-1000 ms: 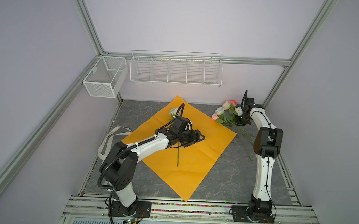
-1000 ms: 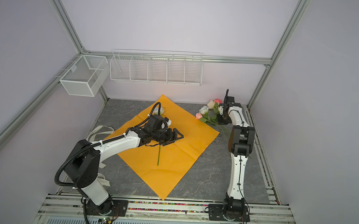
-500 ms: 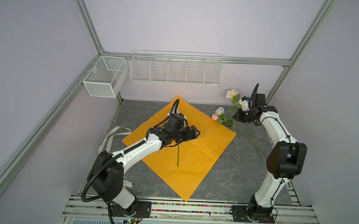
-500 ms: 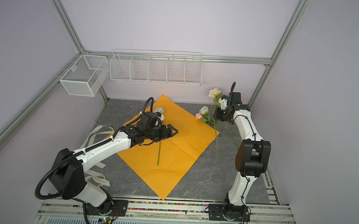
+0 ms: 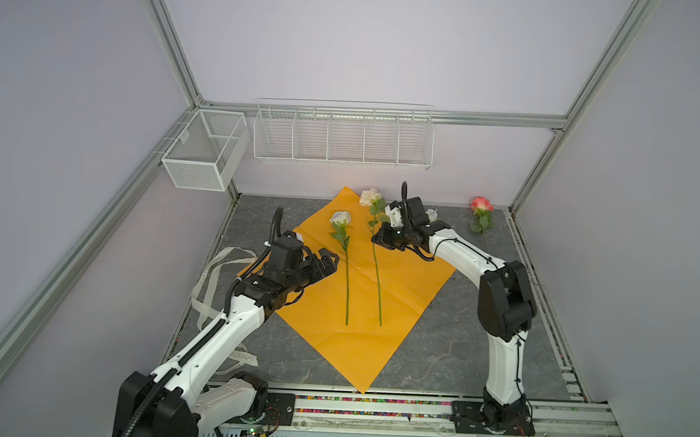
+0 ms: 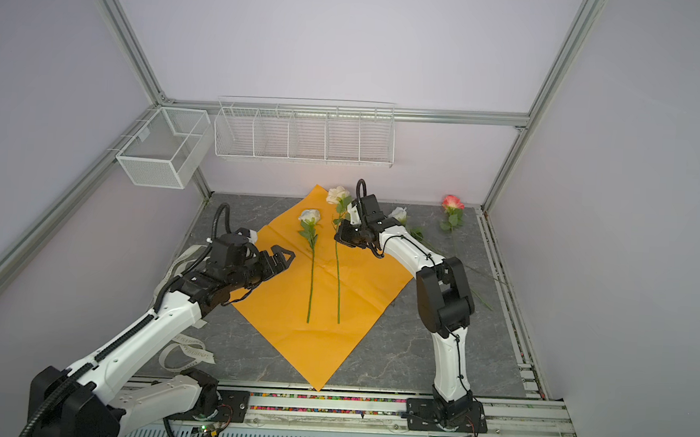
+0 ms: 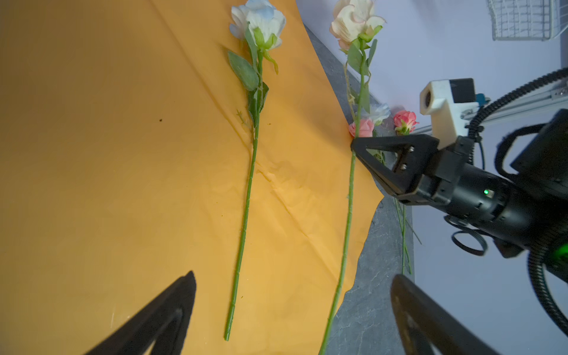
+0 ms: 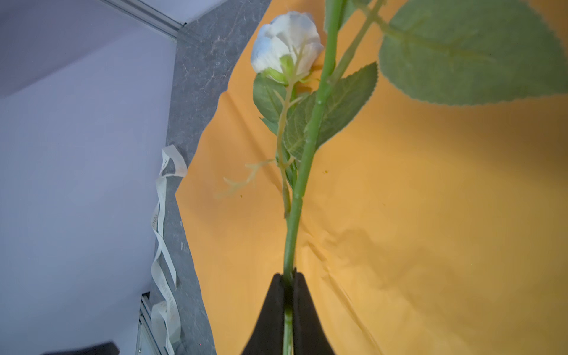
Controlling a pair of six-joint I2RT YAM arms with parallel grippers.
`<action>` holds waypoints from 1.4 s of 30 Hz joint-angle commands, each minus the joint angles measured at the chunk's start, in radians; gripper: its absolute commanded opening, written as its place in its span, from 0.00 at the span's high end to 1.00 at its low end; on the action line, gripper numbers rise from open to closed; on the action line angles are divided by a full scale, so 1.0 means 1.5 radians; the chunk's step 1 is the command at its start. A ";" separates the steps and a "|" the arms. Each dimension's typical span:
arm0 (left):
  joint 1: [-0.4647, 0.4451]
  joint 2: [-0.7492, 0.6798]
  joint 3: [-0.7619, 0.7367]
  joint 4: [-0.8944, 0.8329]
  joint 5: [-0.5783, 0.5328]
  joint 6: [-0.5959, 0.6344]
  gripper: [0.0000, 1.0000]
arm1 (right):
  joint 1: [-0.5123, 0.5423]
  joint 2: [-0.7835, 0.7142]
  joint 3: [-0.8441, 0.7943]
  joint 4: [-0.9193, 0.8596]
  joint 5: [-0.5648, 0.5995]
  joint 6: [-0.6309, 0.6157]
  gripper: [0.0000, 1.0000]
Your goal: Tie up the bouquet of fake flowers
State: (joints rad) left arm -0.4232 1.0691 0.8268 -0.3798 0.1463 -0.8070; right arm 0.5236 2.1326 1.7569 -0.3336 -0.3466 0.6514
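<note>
Nearest, the left gripper (image 5: 329, 261) has let go and drawn back, fingers (image 7: 181, 295) spread wide, leaving the white rose (image 5: 340, 218) flat on the orange paper (image 5: 411, 281). Beyond, the right gripper (image 5: 375, 240), pinching the stem of the cream rose (image 5: 369, 197), has brought it alongside. Other flowers (image 5: 481, 204) wait farther back, so tying looks far off.

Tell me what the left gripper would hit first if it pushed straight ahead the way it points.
Probably the stem of the white rose, lying on the orange paper just ahead of the open left gripper. If it angles downward, the paper could come first; depth is unclear.
</note>
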 commanded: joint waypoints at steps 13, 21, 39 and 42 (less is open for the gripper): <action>0.014 -0.055 -0.057 -0.013 0.008 -0.011 0.01 | 0.029 0.222 0.231 -0.109 0.011 0.017 0.84; 0.009 0.021 -0.037 0.068 0.089 -0.030 0.01 | 0.001 0.125 0.202 -0.137 -0.021 -0.043 0.60; -0.203 0.444 0.294 0.133 0.135 -0.022 0.01 | -0.403 -0.033 0.022 -0.271 0.166 -0.303 0.60; -0.231 0.508 0.361 0.136 0.145 -0.036 0.01 | -0.434 0.008 0.071 -0.310 0.196 -0.330 0.60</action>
State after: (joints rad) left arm -0.7353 1.7683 1.2797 -0.1986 0.3363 -0.8394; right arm -0.1078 2.0907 1.8126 -0.7002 -0.1215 0.2401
